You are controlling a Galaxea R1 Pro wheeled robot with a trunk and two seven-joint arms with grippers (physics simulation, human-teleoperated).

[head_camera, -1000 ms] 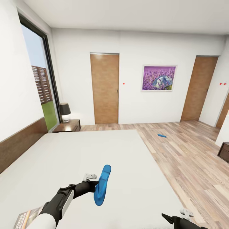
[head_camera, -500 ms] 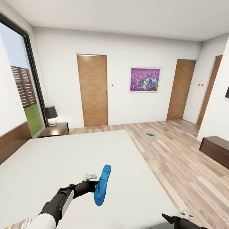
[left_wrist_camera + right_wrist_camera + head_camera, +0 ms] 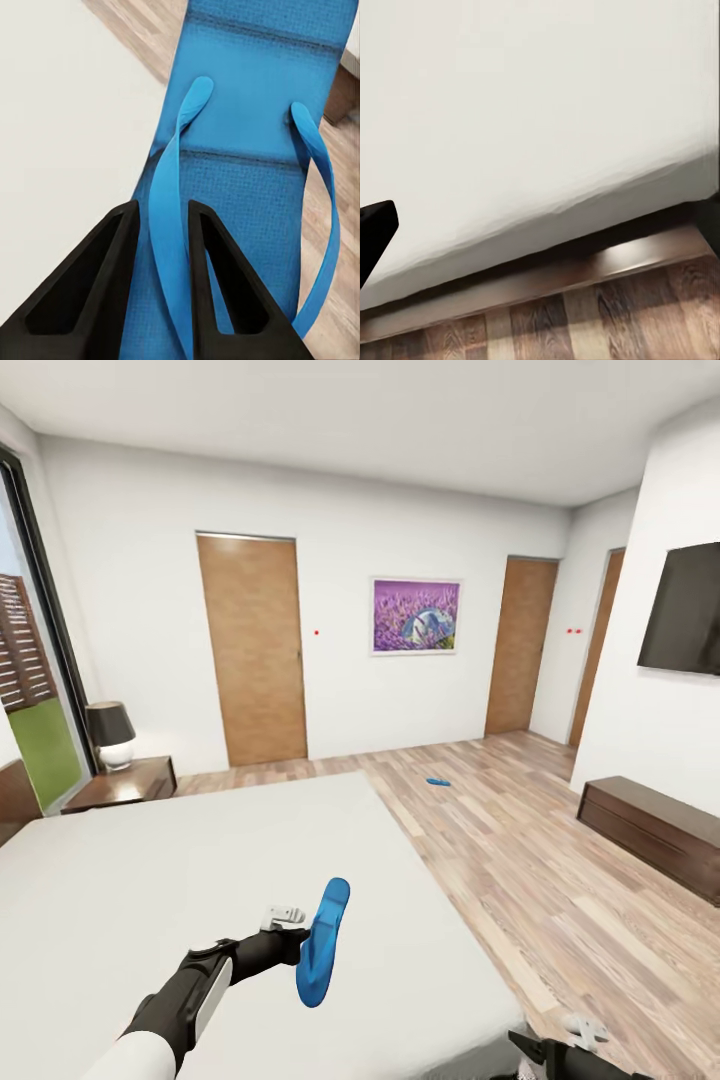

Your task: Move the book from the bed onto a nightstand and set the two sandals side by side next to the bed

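Note:
My left gripper is shut on a bright blue sandal, held on edge above the pale mattress of the bed. In the left wrist view its black fingers pinch one strap of that sandal. The second sandal lies on the wood floor beyond the bed's far corner. A dark nightstand stands at the bed's far left, by the window. My right gripper hangs low off the bed's near corner, open, with one fingertip showing beside the mattress edge. The book is out of view.
A lamp sits on the nightstand. A long low dark cabinet runs along the right wall under a wall TV. Brown doors and a purple painting line the far wall. Open plank floor lies right of the bed.
The whole view has swung to the right: the window slid partly out and the book fully out at the left, and the TV and long cabinet came in. Both arms keep their pose, sandal still held.

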